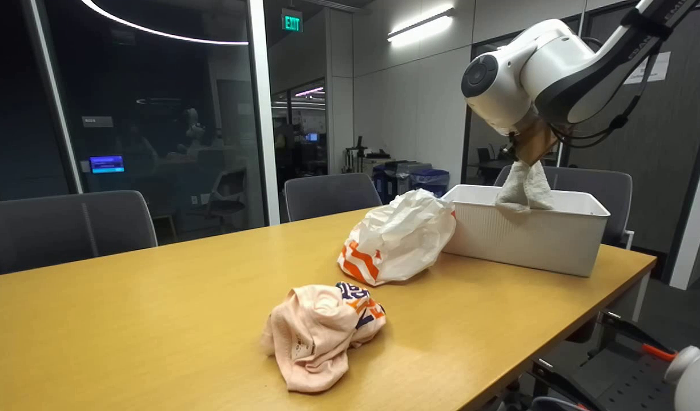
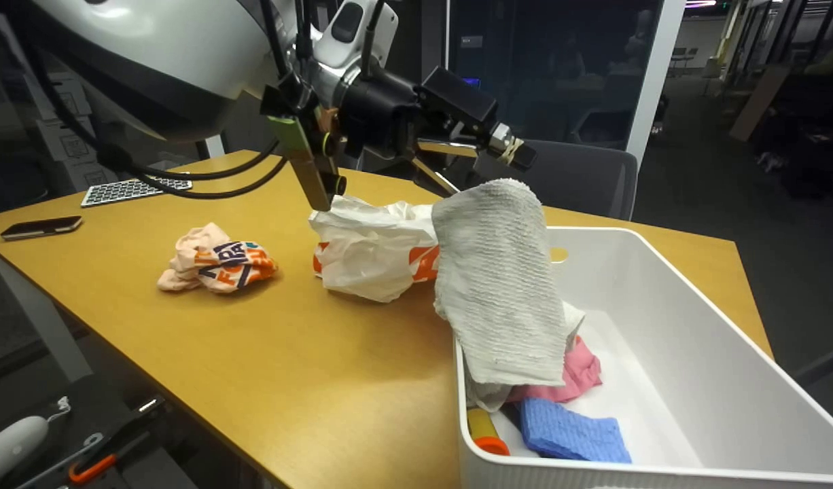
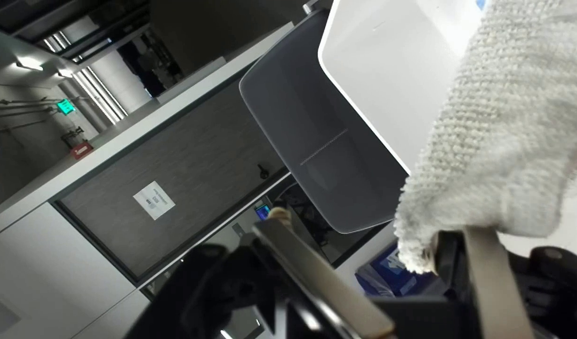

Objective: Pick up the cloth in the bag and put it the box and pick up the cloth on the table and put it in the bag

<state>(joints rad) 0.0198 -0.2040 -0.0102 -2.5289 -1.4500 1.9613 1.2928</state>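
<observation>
White ribbed cloth (image 2: 501, 278) hangs at one fingertip of the black two-finger gripper (image 3: 361, 230). Only the wrist view shows the full gap: the jaws stand well apart, and the cloth lies against a single finger, not pinched. In both exterior views the cloth overlaps the rim of the long white rectangular box (image 1: 515, 245). The box contents are legible in an exterior view: a blue textured cloth (image 2: 573, 431), a crumpled pink cloth (image 2: 581, 372) and a yellow cylinder (image 2: 482, 424) with an orange end. A dark flat slab (image 2: 43, 228) and a grey-white keyboard (image 2: 128, 191) appear in an exterior view, near the edge of the smooth yellowish wood table (image 1: 156, 331).

A brown block (image 1: 535, 142) at the wrist masks the fingers in an exterior view. Contact between cloth and rim cannot be confirmed. The box is cut off by the frame in the wrist view, where part of the cloth is blurred. The opening of the crinkled white plastic bag with red-orange print (image 1: 407, 234) cannot be made out; the bag stands on the table, just beside the box.

The crumpled peach cloth with navy and orange lettering (image 1: 316, 337) lies on the table in soft folds, apart from the bag. The box has rounded corners and fine outer ribs. The white cloth shows a coarse weave.
</observation>
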